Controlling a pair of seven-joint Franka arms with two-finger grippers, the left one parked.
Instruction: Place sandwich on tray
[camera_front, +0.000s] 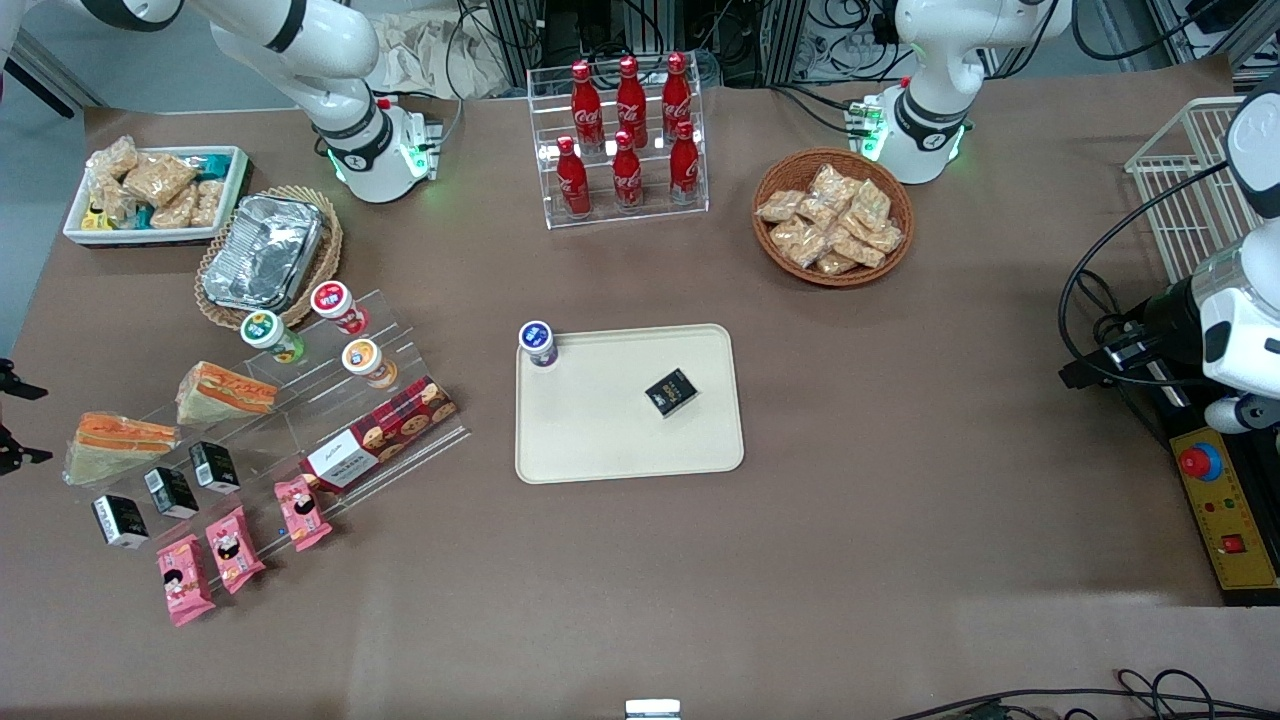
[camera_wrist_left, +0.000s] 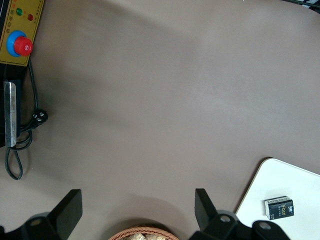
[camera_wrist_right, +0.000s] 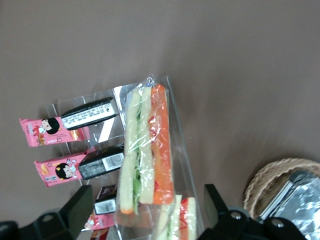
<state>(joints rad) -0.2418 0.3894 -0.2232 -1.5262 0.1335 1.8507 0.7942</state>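
Two wrapped wedge sandwiches lie on a clear acrylic step stand toward the working arm's end of the table. One sandwich (camera_front: 120, 440) (camera_wrist_right: 147, 150) is at the stand's edge. The other sandwich (camera_front: 225, 392) (camera_wrist_right: 177, 222) is beside it, nearer the foil container. My gripper (camera_wrist_right: 147, 217) is open and empty, high above the first sandwich, with that sandwich showing between its fingers (camera_wrist_right: 80, 210). In the front view only dark parts of the gripper (camera_front: 15, 420) show at the picture's edge. The cream tray (camera_front: 600, 440) (camera_wrist_left: 295, 185) lies mid-table.
A black box (camera_front: 671, 391) lies on the tray and a blue-lidded cup (camera_front: 537, 343) stands at its corner. Black boxes (camera_wrist_right: 90, 112), pink packets (camera_wrist_right: 40, 131) and a cookie box (camera_front: 380, 432) crowd the stand. The foil container (camera_front: 262, 252) sits in a wicker basket.
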